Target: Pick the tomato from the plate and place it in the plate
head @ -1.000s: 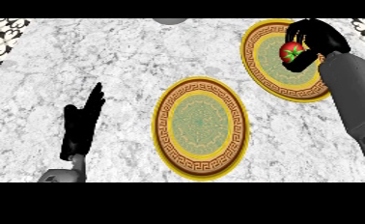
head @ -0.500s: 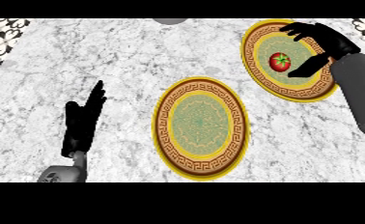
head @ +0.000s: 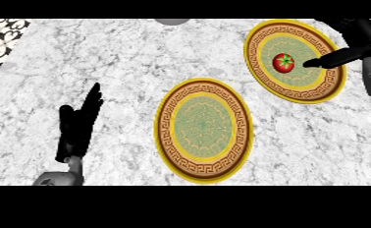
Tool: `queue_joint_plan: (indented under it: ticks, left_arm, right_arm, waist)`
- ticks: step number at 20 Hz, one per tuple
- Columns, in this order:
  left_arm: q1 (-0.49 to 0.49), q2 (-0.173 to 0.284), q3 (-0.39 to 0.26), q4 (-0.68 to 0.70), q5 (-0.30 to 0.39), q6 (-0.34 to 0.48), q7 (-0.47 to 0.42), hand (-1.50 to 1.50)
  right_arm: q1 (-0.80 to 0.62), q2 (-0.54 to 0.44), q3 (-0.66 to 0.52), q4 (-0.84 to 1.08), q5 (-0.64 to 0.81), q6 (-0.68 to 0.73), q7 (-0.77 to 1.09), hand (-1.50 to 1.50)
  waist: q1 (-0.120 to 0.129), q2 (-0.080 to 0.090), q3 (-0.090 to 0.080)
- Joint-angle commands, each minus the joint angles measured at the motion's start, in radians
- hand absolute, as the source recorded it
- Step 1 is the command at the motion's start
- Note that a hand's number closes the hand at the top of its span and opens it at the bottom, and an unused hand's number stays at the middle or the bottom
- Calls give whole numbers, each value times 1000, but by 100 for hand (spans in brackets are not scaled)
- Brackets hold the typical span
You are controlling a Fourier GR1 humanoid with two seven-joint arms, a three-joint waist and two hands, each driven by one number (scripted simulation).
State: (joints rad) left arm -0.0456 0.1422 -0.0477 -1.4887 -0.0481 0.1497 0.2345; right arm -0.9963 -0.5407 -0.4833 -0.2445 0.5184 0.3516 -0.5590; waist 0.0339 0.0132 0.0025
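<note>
A red tomato (head: 283, 63) with a green stem lies on the far right plate (head: 293, 90), a round plate with a yellow rim and brown key-pattern band. My right hand (head: 346, 51) shows at the right edge, open, one straight finger pointing at the tomato and stopping just short of it. A second matching plate (head: 203, 165) sits in the middle of the marble counter with nothing on it. My left hand (head: 78, 128) rests open at the lower left, fingers up, far from both plates.
The white and grey marble counter (head: 109, 65) spreads around the plates. A grey round object (head: 172, 21) peeks in at the top edge. A patterned patch (head: 10, 30) shows at the upper left corner.
My right hand was curled round the tomato a second ago; it has opened and drawn back to the right, leaving the tomato on the far plate. The left hand barely moved.
</note>
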Motion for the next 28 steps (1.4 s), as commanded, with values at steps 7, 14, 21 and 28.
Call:
queue_joint_plan:
  ticks: [7, 14, 21, 28]
  left_arm:
    - [0, -13, -11, -23, -10, -3, 26, 0]
    - [-27, -1, 26, 26, -4, -11, -2, 0]
    - [-38, -16, 35, 74, -8, -8, -49, 0]
    - [67, -18, -2, -17, -12, -34, -40, 0]
  right_arm:
    - [61, -50, -45, 55, -63, 125, -126, -150]
    - [109, -7, 12, 21, -38, 132, -202, -150]
    - [117, 2, 25, 46, -21, -7, -167, -150]
    - [98, -15, 19, 63, -29, -40, -130, -150]
  waist:
    - [11, 5, 1]
    - [-1, 0, 0]
    - [7, 4, 0]
    - [12, 0, 0]
